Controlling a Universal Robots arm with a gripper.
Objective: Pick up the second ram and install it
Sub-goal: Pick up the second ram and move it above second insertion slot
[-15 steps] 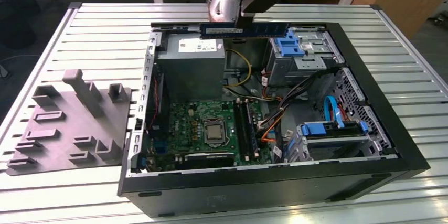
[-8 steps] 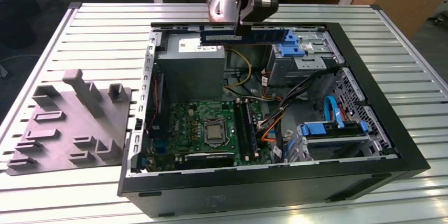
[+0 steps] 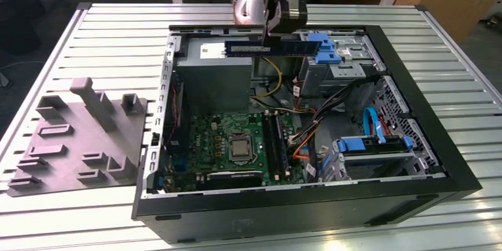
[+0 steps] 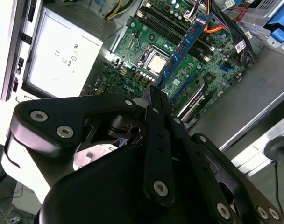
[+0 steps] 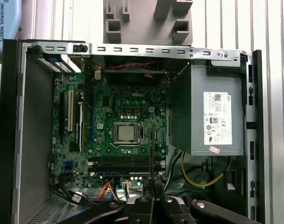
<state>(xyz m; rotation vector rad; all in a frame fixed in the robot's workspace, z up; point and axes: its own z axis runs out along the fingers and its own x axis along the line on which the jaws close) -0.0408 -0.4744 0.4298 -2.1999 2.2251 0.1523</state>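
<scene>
Claw [image 3: 274,39] at top-centre of the exterior view is pinched on your second ram [image 3: 247,48] mid-length, which looks light, stiff and fragile, so hold edges, not chips.

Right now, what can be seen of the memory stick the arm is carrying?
The long, thin, flat dark-blue memory stick looks like a circuit board with dark chips along its face. It hangs level on its long edge, clamped near its middle by the black end effector, above the open black computer case, near the grey power supply. It touches nothing else and sits in no slot.
</scene>
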